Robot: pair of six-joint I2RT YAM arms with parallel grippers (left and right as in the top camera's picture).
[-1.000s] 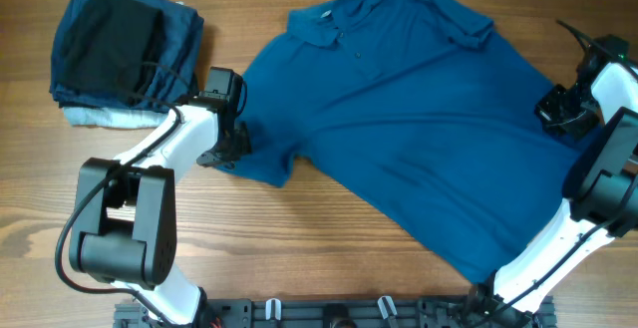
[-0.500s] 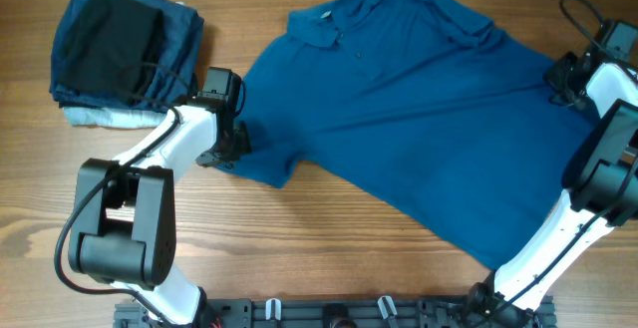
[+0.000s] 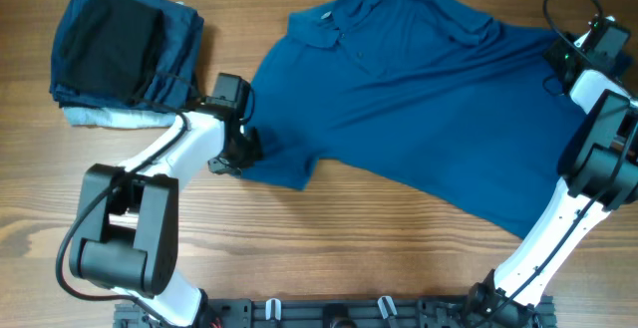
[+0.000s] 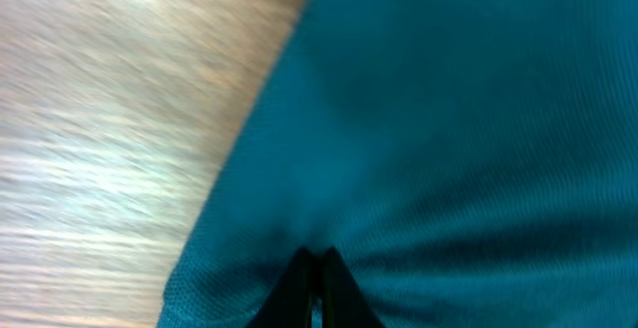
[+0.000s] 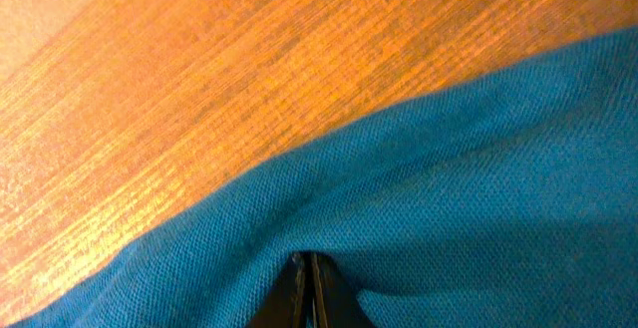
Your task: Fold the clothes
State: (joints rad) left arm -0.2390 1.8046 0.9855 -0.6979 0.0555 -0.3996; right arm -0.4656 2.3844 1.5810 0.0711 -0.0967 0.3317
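Two end effectors (image 4: 317, 258) (image 5: 307, 260), pinched shut, gripping shirt (image 3: 419, 99)

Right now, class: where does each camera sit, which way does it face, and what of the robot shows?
Overhead: above the table, facing down on the shirt; both arms show.
Left wrist: rides the left arm, faces the shirt; shut left claw shows.
Right wrist: rides the right arm, faces the shirt's edge; shut right claw shows.
Shared: both wrist views show shirt and table.
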